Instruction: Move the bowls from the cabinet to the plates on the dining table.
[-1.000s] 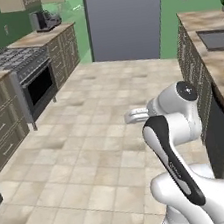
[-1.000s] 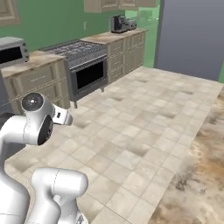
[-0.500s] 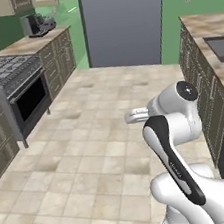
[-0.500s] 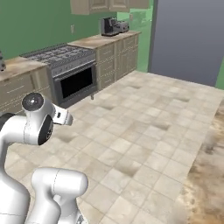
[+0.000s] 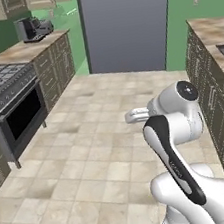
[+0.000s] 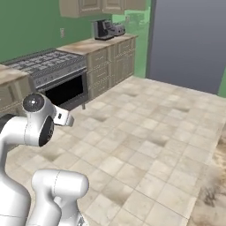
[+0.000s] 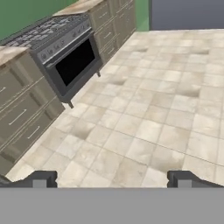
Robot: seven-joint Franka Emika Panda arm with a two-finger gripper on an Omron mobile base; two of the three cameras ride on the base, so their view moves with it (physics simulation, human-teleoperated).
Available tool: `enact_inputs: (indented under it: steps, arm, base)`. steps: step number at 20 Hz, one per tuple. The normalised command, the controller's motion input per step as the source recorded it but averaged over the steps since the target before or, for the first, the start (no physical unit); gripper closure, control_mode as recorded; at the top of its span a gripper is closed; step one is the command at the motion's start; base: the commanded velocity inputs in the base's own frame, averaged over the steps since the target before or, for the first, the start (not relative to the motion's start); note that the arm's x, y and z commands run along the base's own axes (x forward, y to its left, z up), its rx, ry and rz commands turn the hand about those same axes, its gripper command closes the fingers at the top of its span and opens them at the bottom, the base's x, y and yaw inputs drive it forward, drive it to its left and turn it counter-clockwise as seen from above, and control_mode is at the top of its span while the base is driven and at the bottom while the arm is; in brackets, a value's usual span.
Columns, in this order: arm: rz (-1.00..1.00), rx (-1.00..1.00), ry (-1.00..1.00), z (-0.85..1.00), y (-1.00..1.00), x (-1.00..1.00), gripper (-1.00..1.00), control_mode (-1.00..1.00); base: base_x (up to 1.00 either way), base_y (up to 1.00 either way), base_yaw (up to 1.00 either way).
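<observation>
My gripper (image 7: 111, 179) is open, with bare floor tiles between its two dark fingertips (image 7: 39, 179). The hand (image 5: 133, 115) is held out level above the kitchen floor, folded close to the arm, and also shows in the right base view (image 6: 64, 117). A beige cabinet (image 6: 101, 5) with shut panel doors hangs above the far counter, cut off by the top edge. A brown marbled edge of the right-hand counter (image 6: 217, 185) shows at the lower right. The bowls and the plates are out of view.
A steel stove with a dark oven door (image 5: 8, 98) stands on the left, beside a counter with a coffee machine (image 5: 32, 29). A tall grey panel (image 5: 124, 26) closes the far end. Drawer fronts and a counter (image 5: 214, 69) line the right. Tiled floor (image 5: 91, 162) lies ahead.
The whole picture has shifted: the camera has travelled forward and turned, so the stove and far counter sit closer. The arm keeps its pose and the gripper stays open.
</observation>
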Motion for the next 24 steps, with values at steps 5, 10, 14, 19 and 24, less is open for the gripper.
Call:
enact_inputs:
  steps: [5,10,14,19,24]
  arm:
    - [0.0,0.0,0.0,0.0,0.0,0.0,-1.0,1.0]
    - [0.0,0.0,0.0,0.0,0.0,0.0,-1.0,1.0]
    - [0.0,0.0,0.0,0.0,0.0,0.0,-1.0,1.0]
    - [0.0,0.0,0.0,0.0,0.0,0.0,-1.0,1.0]
    - [0.0,0.0,0.0,0.0,0.0,0.0,-1.0,1.0]
  base:
    - [1.0,0.0,0.13]
    - [1.0,-0.05,0.27]
    - [1.0,-0.13,0.36]
    - [1.0,-0.37,0.2]
    - [0.88,-0.75,0.09]
